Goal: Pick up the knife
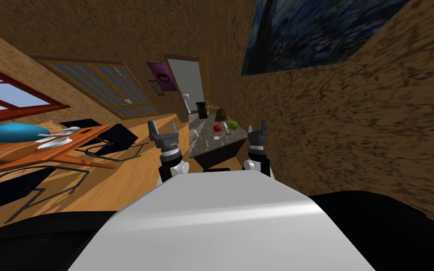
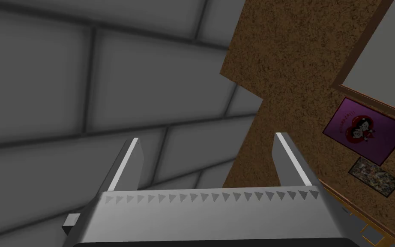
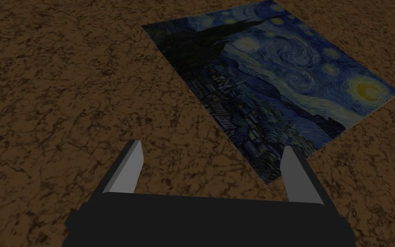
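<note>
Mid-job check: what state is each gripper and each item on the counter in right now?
left gripper, open, empty, raised short of the counter.
right gripper, open, empty, raised near the wall.
knife, apparently the pale sliver lying flat on the counter, untouched.
apple, whole, resting on the counter.
green fruit, resting beside the apple.

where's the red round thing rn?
Head view: the red round thing sits on the grey counter ahead, between the left gripper and right gripper, beside a green item on its right.
</note>
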You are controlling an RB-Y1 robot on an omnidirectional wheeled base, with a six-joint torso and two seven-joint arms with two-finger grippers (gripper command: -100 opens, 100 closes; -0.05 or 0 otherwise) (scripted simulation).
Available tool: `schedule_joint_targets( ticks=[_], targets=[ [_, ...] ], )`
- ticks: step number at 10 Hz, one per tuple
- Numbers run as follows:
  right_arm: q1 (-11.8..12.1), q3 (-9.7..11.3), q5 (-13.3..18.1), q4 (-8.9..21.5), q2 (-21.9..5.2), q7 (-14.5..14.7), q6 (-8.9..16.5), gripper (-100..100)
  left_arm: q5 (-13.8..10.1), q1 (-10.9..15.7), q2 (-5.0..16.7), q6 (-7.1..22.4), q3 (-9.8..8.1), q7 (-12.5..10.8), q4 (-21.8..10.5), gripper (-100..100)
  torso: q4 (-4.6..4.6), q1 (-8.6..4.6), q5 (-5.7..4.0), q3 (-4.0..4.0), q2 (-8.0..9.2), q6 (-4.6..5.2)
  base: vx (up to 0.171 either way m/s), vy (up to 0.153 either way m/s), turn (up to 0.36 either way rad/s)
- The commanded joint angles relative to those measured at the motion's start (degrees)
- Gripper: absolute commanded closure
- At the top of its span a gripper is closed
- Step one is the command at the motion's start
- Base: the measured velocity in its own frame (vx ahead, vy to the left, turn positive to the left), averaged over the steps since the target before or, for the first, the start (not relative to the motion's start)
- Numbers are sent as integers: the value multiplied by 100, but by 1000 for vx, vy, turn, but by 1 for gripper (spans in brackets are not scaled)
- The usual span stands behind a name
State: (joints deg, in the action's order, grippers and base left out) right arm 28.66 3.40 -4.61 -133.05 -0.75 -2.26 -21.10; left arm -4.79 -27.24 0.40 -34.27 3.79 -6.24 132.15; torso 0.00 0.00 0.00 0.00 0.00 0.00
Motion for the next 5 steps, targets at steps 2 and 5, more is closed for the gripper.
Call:
schedule_joint_targets(
  ticks=[2, 5],
  targets=[
    [-1, 0, 0, 0, 0, 0, 0, 0, -112, 29, 335, 143, -74, 98, -67, -100, 2, 10, 2, 5, 10, 2, -55, 37, -143],
    [-2, 0, 0, 0, -1, 0, 0, 0, -385, 101, 866, 519, -241, 324, -234, -100, 9, 38, 8, 23, 41, 3, -111, 90, -279]
  ],
)
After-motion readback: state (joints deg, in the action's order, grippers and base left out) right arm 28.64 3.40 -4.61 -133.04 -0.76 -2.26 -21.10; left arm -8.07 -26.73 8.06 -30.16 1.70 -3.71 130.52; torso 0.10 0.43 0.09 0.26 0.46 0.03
